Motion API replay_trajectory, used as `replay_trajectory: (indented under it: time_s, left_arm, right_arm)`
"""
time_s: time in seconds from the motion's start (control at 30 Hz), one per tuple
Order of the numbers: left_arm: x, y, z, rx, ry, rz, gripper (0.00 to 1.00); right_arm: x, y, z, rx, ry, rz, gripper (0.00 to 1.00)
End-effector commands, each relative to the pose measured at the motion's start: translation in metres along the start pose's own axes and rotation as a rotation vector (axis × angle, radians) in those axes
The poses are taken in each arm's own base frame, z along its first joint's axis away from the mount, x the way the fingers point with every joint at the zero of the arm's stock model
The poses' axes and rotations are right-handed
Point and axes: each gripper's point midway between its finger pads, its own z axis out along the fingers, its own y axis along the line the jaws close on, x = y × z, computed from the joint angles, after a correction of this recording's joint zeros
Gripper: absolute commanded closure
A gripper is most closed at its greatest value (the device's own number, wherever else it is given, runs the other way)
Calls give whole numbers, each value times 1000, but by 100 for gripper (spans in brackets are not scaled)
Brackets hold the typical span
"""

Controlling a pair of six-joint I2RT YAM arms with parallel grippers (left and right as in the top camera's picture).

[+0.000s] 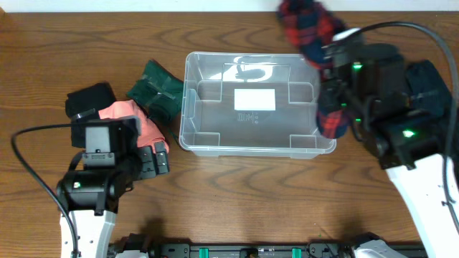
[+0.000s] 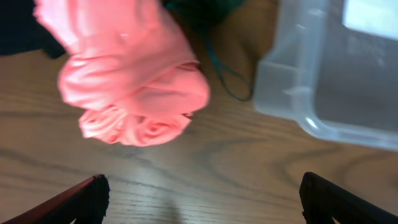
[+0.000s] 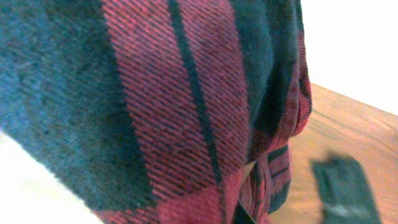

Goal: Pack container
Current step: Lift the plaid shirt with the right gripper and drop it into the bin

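Observation:
The clear container (image 1: 188,107) stands mid-table with only its white label (image 1: 254,99) on the floor. Its corner shows in the left wrist view (image 2: 323,93). My right gripper (image 1: 336,57) is shut on a red and navy plaid cloth (image 1: 308,25), which hangs over the container's far right corner and down its right side. The cloth fills the right wrist view (image 3: 186,112). My left gripper (image 1: 154,159) (image 2: 202,193) is open and empty over bare wood, just in front of a rolled pink cloth (image 1: 129,118) (image 2: 134,68).
A dark green cloth (image 1: 154,86) (image 2: 205,12) lies against the container's left side. A black cloth (image 1: 90,100) lies left of the pink one. A dark navy cloth (image 1: 430,79) lies at the far right, behind my right arm.

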Motion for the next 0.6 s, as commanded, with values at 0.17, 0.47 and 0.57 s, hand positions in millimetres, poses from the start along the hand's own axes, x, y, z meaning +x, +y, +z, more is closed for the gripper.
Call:
replay_trajectory:
  time_s: [0.17, 0.47, 0.57]
  left_arm:
    - [-11, 25, -8, -68, -42, -112, 2]
    - [-10, 25, -8, -69, -37, -112, 2]
    - [-10, 25, -8, -69, -37, -112, 2]
  right_arm:
    - [30, 84, 73, -138, 162, -132, 99]
    - [130, 168, 152, -296, 471, -300, 99]
    - [139, 182, 153, -308, 488, -338, 68]
